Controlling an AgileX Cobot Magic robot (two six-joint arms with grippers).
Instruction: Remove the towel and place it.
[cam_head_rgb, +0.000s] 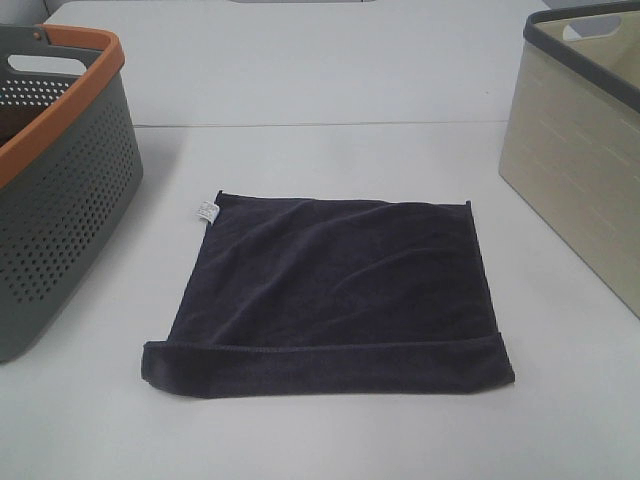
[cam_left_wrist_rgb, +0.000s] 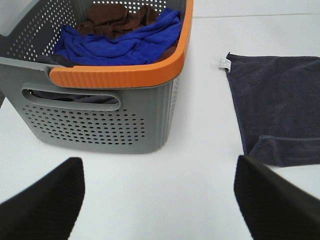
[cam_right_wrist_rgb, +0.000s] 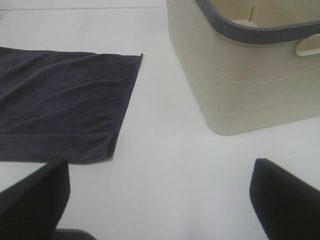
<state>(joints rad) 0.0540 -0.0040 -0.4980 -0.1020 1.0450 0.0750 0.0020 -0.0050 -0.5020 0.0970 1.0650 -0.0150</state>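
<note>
The dark navy-charcoal towel (cam_head_rgb: 335, 290) lies flat on the white table between two baskets, its near edge folded over and a small white tag (cam_head_rgb: 207, 211) at its far left corner. It also shows in the left wrist view (cam_left_wrist_rgb: 280, 112) and in the right wrist view (cam_right_wrist_rgb: 60, 112). My left gripper (cam_left_wrist_rgb: 159, 200) is open and empty over bare table, in front of the grey basket. My right gripper (cam_right_wrist_rgb: 160, 200) is open and empty over bare table, between the towel and the beige basket. Neither gripper shows in the exterior high view.
A grey perforated basket with an orange rim (cam_head_rgb: 60, 190) stands at the left; the left wrist view shows blue (cam_left_wrist_rgb: 125, 42) and brown (cam_left_wrist_rgb: 115, 17) cloths inside it. A beige basket with a dark grey rim (cam_head_rgb: 580, 140) stands at the right.
</note>
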